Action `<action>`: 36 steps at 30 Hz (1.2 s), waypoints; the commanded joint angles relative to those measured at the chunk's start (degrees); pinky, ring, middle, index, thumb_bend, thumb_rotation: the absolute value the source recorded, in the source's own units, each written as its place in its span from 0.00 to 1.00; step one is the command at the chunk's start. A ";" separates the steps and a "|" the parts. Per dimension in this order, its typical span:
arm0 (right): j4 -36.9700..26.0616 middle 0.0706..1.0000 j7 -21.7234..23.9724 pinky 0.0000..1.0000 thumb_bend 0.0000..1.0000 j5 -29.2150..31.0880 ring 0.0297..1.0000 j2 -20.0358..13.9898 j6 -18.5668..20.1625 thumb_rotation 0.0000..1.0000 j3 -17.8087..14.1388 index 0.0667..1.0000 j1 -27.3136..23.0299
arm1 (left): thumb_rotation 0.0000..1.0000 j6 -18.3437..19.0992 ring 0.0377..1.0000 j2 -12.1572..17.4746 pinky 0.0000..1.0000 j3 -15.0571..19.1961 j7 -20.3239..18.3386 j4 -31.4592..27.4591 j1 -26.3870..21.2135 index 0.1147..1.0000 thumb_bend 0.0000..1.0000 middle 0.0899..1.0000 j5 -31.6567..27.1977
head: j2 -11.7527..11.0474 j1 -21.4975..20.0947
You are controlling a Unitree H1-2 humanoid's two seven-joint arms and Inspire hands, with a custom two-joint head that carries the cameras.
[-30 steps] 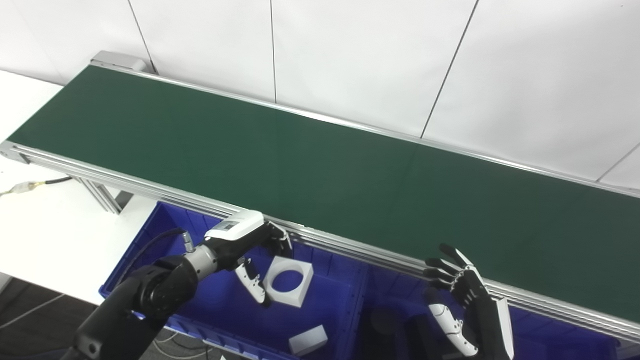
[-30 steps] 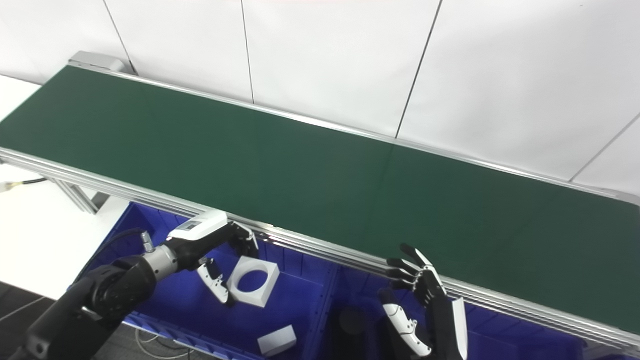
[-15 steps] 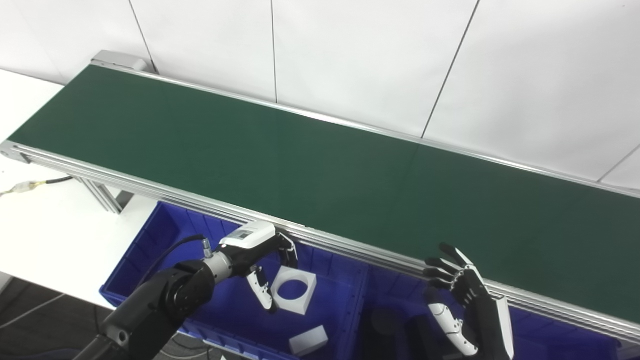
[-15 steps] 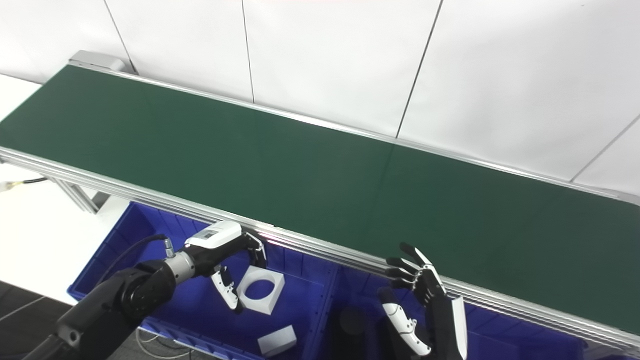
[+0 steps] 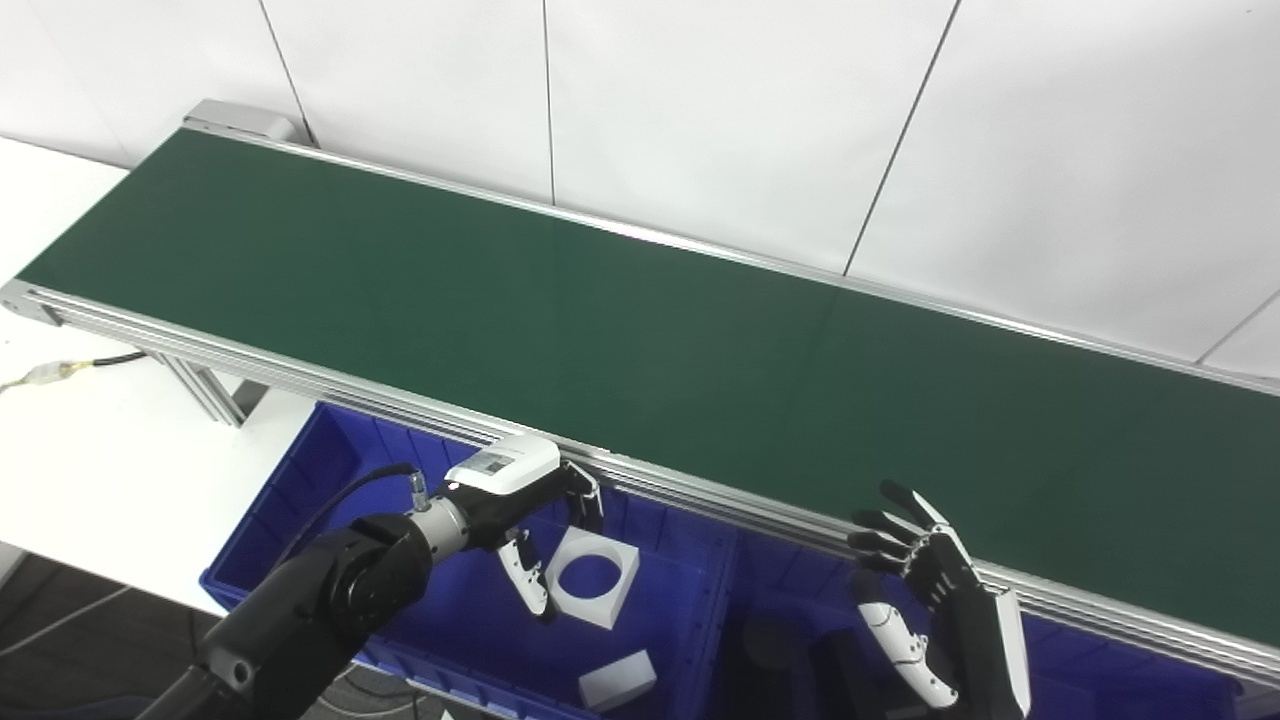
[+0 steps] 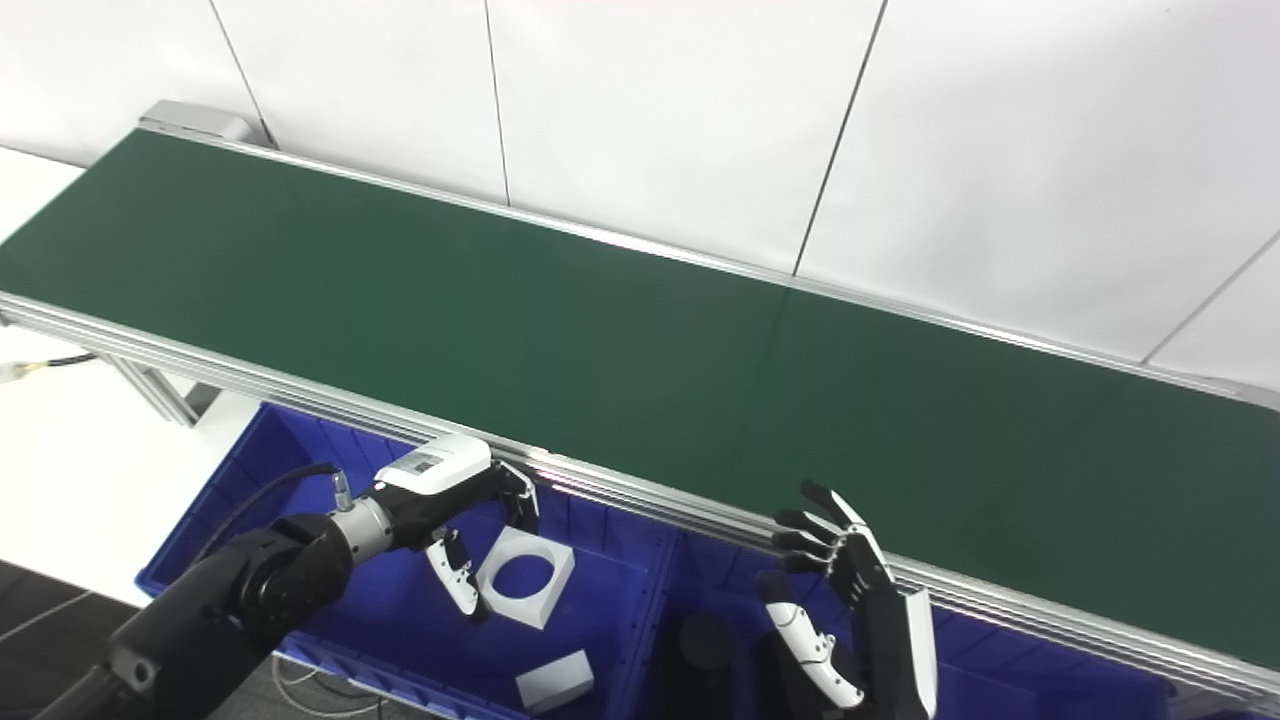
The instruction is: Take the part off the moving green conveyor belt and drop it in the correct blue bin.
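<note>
I have the left robot hand (image 5: pixel 520 500) hanging over the left blue bin (image 5: pixel 300 500), its fingers and thumb holding the white square part with the round hole (image 5: pixel 592 577) above the bin floor. A second white block (image 5: pixel 617 680) sits nearer the front of the same bin. The green conveyor belt (image 5: pixel 600 330) carries nothing anywhere along its visible length, so I judge the drop as not yet done and the step in hand as releasing the part into the left bin. To do that well I would open the left robot hand, then lift it straight up before swinging it, since the belt's aluminium rail (image 5: pixel 700 495) runs right behind the knuckles and a sideways pull could clip it or drag the ring. The right robot hand (image 5: pixel 925 590) waits by the rail over the right blue bin (image 5: pixel 1100 660), fingers spread and empty; I would leave it where it is, ready above the near edge for whatever arrives next.
</note>
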 commanded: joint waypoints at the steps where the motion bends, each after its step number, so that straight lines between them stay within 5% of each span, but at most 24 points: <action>1: -1.69 0.69 0.19 0.58 0.55 0.28 0.65 0.56 0.18 0.55 -0.21 0.81 -0.33 | 0.21 0.23 0.78 1.58 0.89 0.47 -0.86 -3.22 -1.16 0.59 0.70 0.70 -0.99 | 0.06 0.03; 3: -1.62 0.69 0.16 0.58 0.55 0.24 0.65 0.56 0.01 0.56 -0.20 0.81 -0.36 | 0.34 0.94 0.81 1.72 0.93 0.81 -2.09 -4.39 -0.97 0.75 0.84 0.76 -1.50 | 0.03 0.07; 10: -1.49 0.69 0.00 0.58 0.55 0.07 0.65 0.64 0.14 0.55 -0.29 0.81 -0.41 | 0.46 2.05 0.84 2.28 0.95 1.56 -4.61 -7.10 -0.60 0.83 0.97 0.81 -3.11 | 0.01 -0.01; 21: -1.37 0.69 0.05 0.58 0.57 0.27 0.65 0.68 0.06 0.55 -0.37 0.81 -0.30 | 0.54 3.40 0.85 2.24 0.93 2.36 -8.25 -11.89 0.33 0.85 1.00 0.83 -7.54 | -0.32 -0.76; 26: -1.57 0.69 0.09 0.59 0.55 0.42 0.65 0.81 0.58 0.53 -0.36 0.81 -0.08 | 0.58 2.47 0.85 0.96 0.90 3.13 -8.41 -14.63 1.48 0.84 1.00 0.84 -13.86 | -0.56 -1.84; 32: -1.00 0.69 0.19 0.59 0.55 0.73 0.65 0.75 0.01 0.52 -0.27 0.82 0.08 | 0.60 0.35 0.79 -4.06 0.73 4.81 -6.08 -16.78 4.02 0.80 1.00 0.80 -24.22 | -1.43 -3.96; 36: -0.31 0.69 0.04 0.59 0.55 0.58 0.65 0.86 -0.65 0.51 -0.21 0.82 0.23 | 0.61 -2.07 0.77 -8.77 0.71 4.71 -5.08 -16.32 5.63 0.81 1.00 0.80 -30.42 | -2.07 -5.70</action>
